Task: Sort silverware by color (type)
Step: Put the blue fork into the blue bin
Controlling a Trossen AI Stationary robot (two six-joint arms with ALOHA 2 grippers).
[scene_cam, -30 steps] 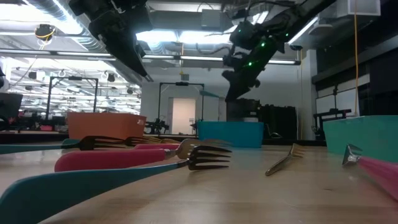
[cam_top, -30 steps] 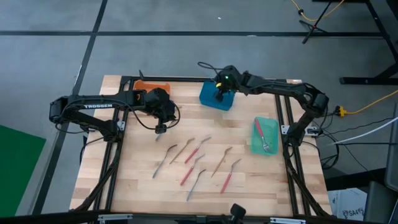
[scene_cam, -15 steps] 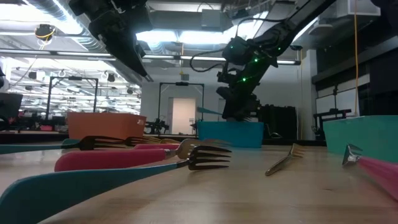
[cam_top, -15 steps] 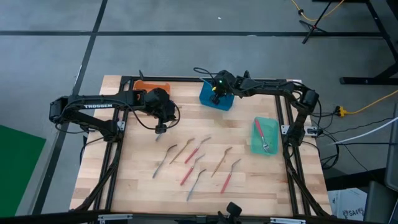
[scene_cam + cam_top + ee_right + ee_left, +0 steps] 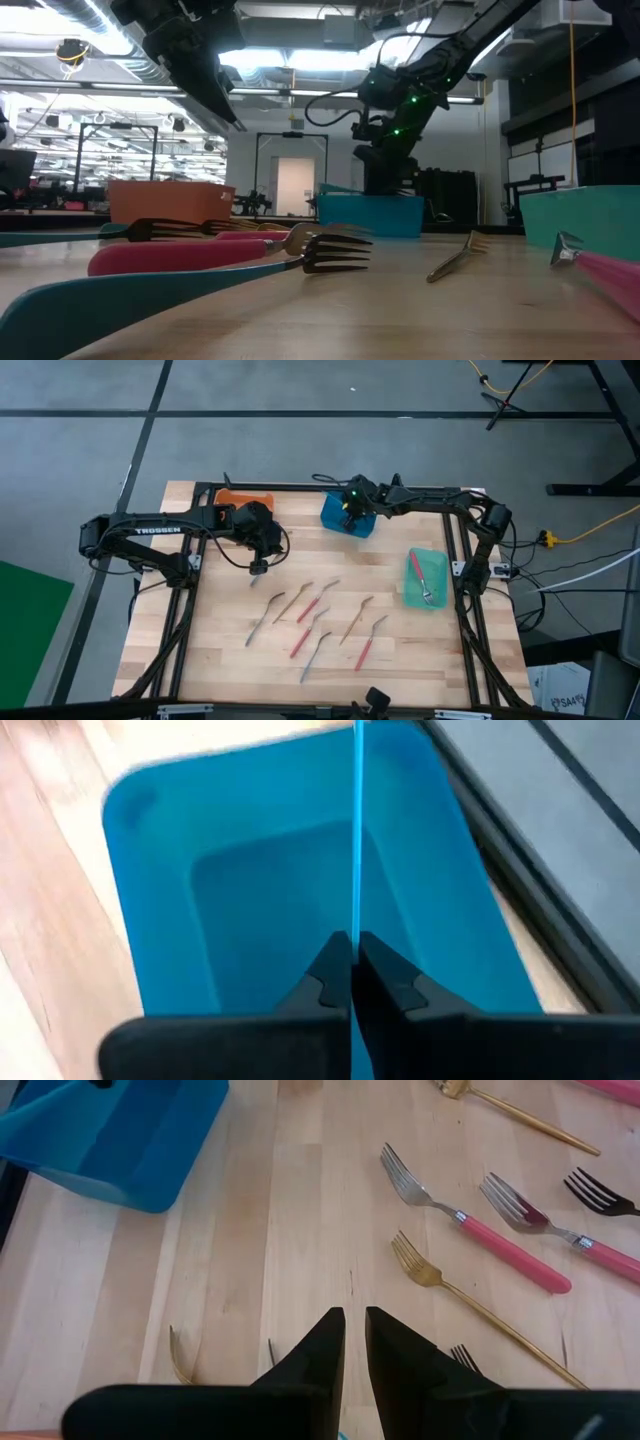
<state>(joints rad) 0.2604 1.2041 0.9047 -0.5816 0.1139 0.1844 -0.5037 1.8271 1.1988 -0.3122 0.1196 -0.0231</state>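
Our right gripper (image 5: 352,948) has swung over the blue bin (image 5: 250,870), fingers still pinching a thin blue utensil (image 5: 356,830) above it. Our left gripper (image 5: 352,1330), fingers slightly parted, hovers unchanged above the silverware (image 5: 305,622) on the tabletop (image 5: 220,650).

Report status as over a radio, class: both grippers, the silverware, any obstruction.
Right gripper shut on blue-handled utensil, over blue bin. Left gripper hovering, narrow gap, empty. At least eight forks on table. No obstruction seen.

Forks (image 5: 312,618) lie mid-table (image 5: 220,650) — three bins (image 5: 350,515) behind and right.
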